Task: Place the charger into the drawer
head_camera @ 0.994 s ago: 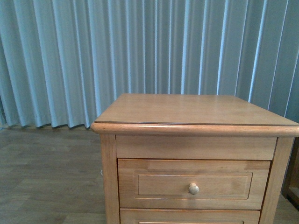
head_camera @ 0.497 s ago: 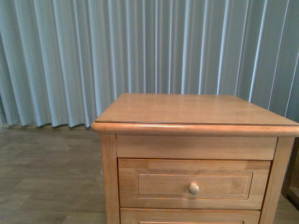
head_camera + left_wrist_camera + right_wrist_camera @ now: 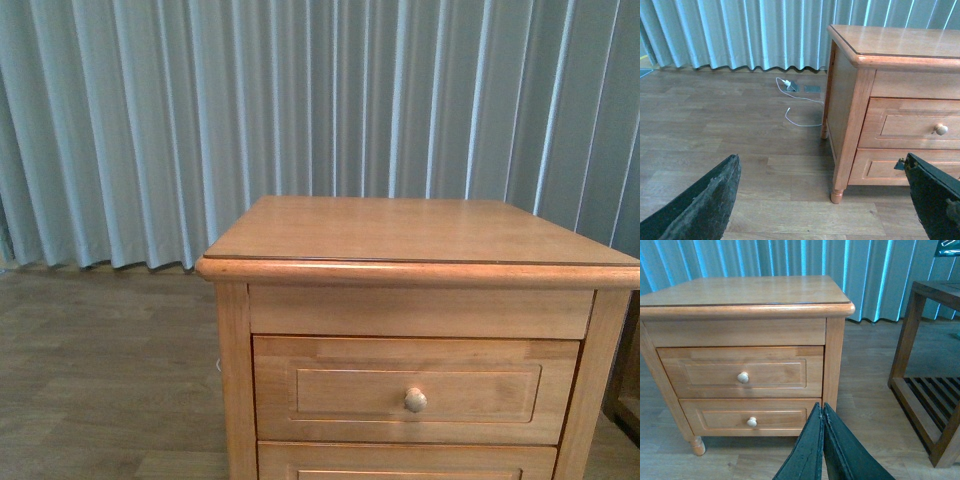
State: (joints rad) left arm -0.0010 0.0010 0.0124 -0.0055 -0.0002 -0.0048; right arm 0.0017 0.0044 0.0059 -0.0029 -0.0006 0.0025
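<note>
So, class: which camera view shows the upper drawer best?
The right wrist view: the whole shut drawer and its knob show. The front view shows it low in frame; the left wrist view cuts it off.

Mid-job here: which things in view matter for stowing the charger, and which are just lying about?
For the job: upper drawer, closed; its knob; left hand, open; right hand, shut. Charger and its white cable in view, on the floor.

Lying about: lower drawer; dark wooden rack; curtain.
</note>
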